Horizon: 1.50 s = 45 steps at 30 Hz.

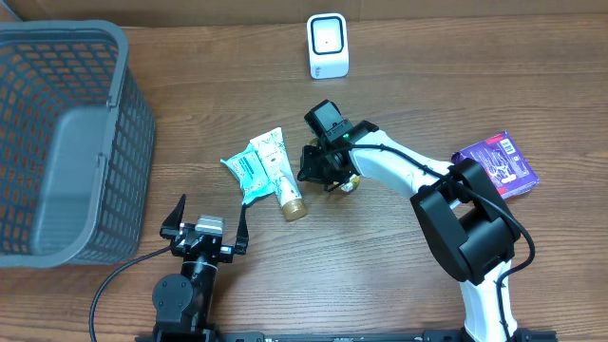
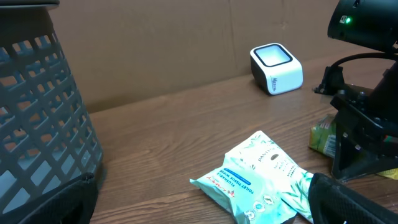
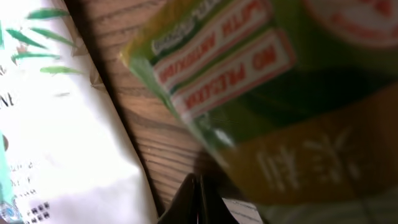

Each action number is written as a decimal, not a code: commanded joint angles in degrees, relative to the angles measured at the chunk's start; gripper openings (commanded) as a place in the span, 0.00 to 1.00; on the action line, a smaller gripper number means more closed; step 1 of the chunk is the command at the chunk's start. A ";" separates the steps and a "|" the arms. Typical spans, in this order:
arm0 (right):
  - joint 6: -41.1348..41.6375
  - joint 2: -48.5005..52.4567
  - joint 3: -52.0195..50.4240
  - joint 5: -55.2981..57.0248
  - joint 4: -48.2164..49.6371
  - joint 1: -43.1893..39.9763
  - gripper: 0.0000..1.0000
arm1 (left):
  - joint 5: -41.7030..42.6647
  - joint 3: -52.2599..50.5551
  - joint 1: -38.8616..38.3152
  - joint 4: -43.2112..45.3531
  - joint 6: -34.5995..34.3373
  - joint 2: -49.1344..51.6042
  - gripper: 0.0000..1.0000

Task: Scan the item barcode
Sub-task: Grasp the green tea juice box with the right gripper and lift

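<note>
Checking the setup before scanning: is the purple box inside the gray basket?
No, the purple box sits out on the far right, well apart from the gray basket at the left.

Overhead looks straight down on the desk (image 1: pixel 427 57); left wrist skims low across it; right wrist sits very close; all share the tube (image 1: pixel 278 169).
</note>
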 commanded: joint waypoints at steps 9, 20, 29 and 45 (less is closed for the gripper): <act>-22.38 -6.19 18.84 2.47 -21.73 -4.39 0.46 | 0.00 -0.24 0.33 -0.09 -0.20 -0.28 0.99; -41.03 -7.10 10.91 -5.79 -29.16 -12.74 0.80 | 0.00 -0.22 0.33 -0.09 -0.17 -0.28 1.00; -47.80 -7.10 0.70 -11.30 -20.28 -11.91 0.82 | -0.02 -0.24 0.33 -0.09 -0.20 -0.28 1.00; -47.71 -7.02 -6.36 -8.44 -8.94 -11.56 0.49 | -0.02 -0.24 0.33 -0.09 -0.17 -0.28 1.00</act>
